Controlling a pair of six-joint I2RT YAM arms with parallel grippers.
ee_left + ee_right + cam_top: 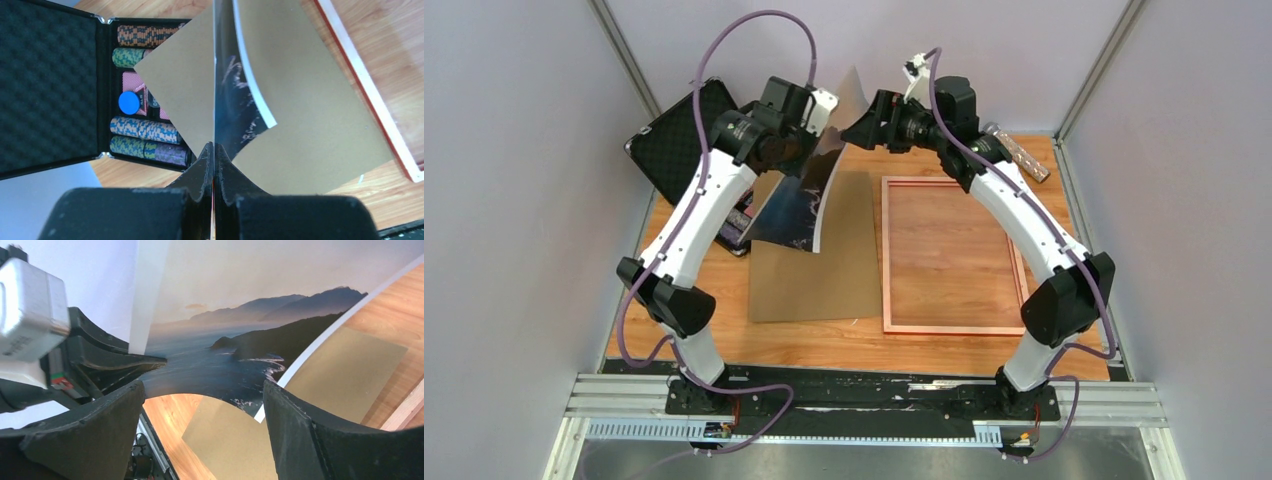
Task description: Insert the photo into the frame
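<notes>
Up above the table point(844, 340), the photo point(809, 195) hangs in the air, pinched at one edge by the left gripper point(214, 150), whose jaws are pressed tight together on the sheet. From the left wrist the print point(237, 100) shows nearly edge-on, its white border curling away to the right. From the right wrist its picture side point(225, 355) faces the camera: dark sea, cliffs and pale sky, with the lower edge bowed upward in an arch. The left gripper point(125, 362) appears there too, clamped on the print's left side. The right gripper point(202, 387) is spread wide, level with the print's lower part; it clamps nothing, and whether a finger touches the sheet cannot be told. Below the photo a plain brown board point(814, 270) lies flat on the wood. Just to the right of the board lies the frame point(889, 255), copper-pink side up, with bare table showing through its opening. At the far left corner an open black case point(679, 135) with a foam-lined lid leans up, and rows of poker chips point(145, 35) sit in its tray.
</notes>
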